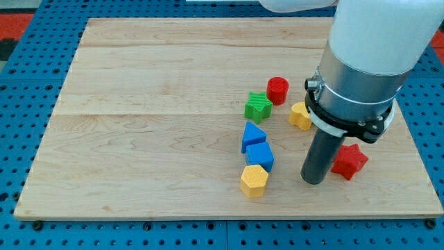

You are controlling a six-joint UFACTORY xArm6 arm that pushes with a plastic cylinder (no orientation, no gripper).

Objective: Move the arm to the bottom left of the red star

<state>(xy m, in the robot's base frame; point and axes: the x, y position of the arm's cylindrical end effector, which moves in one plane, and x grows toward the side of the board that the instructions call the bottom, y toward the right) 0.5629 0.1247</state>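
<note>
The red star (350, 162) lies on the wooden board (139, 104) at the view's lower right, partly hidden behind my rod. My tip (313, 181) rests on the board just to the left of the star and slightly below it, close to it or touching it. A yellow hexagon block (254, 180) lies to the left of my tip. Above it are a blue cube (260, 155) and a blue triangle block (252, 134).
A green star block (258, 106) and a red cylinder (277, 90) lie higher up. A yellow block (300, 115) is partly hidden behind the arm's body (361, 62). The board's bottom edge runs just below my tip.
</note>
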